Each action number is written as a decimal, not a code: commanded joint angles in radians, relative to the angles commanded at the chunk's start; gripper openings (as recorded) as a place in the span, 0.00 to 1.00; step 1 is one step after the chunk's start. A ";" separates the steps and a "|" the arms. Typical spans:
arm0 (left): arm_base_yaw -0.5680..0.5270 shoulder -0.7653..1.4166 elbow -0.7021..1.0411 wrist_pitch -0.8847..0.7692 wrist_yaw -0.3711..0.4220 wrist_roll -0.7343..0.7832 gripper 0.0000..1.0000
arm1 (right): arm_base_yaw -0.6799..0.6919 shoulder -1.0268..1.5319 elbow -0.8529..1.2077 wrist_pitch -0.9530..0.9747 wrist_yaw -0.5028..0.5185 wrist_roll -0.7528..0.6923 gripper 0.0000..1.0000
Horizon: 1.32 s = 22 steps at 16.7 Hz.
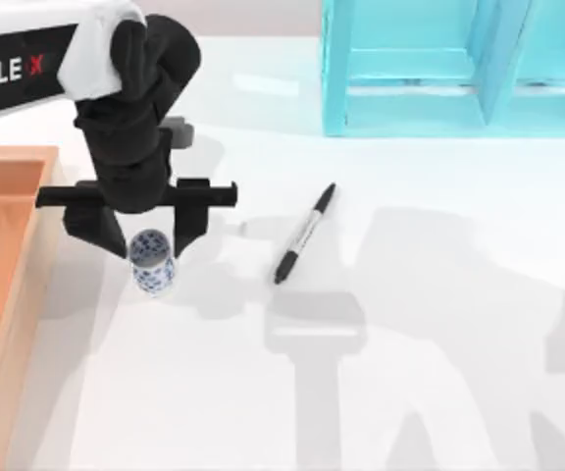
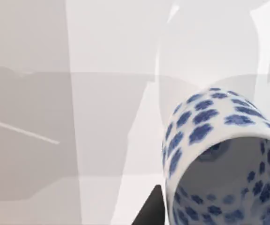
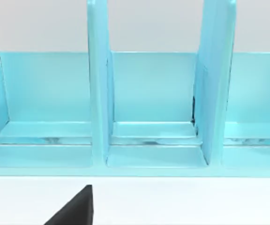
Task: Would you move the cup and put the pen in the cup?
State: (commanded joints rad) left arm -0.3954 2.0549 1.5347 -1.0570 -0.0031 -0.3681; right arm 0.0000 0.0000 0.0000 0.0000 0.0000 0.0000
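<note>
Our left gripper [image 1: 152, 238] is over the cup [image 1: 152, 261], fingers in close and straddling it, one black finger [image 1: 96, 228] on the orange-tray side, the other on the pen side. Jaws in to about the cup's width; we can't tell whether either pad touches the cup wall. The left wrist view looks down into the cup [image 2: 224, 159], which reads upright, mouth open, nothing inside.

Cup sits on the white table [image 1: 439, 373] just beside the orange tray [image 1: 3, 255], between the tray and the pen [image 1: 304, 234]. Pen lies flat and diagonal, well apart from the cup and nearer the turquoise rack [image 1: 410, 69], not touched by anything.

Status as we judge it:
- Cup move: at the grasp stage, not yet gripped. Left to do: close, lift, reposition.
- Pen pick: not started.
- Pen into cup: not started.

Right arm is parked; its wrist camera faces the turquoise rack [image 3: 149, 108], with a dark finger tip [image 3: 76, 208] at the edge of that view. Can't tell that gripper's state.

Overall: early, none of the task's steps complete. Cup mouth is narrow and the pen is longer than the cup, so the drop-in will likely need a near-vertical pen.
</note>
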 joint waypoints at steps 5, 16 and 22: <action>0.000 0.000 0.000 0.000 0.000 0.000 1.00 | 0.000 0.000 0.000 0.000 0.000 0.000 1.00; -0.005 0.012 0.072 -0.070 0.000 0.001 1.00 | 0.000 0.000 0.000 0.000 0.000 0.000 1.00; -0.009 0.023 0.437 -0.424 -0.001 -0.002 1.00 | 0.000 0.000 0.000 0.000 0.000 0.000 1.00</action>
State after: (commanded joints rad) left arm -0.4046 2.0778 1.9721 -1.4812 -0.0041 -0.3703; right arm 0.0000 0.0000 0.0000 0.0000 0.0000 0.0000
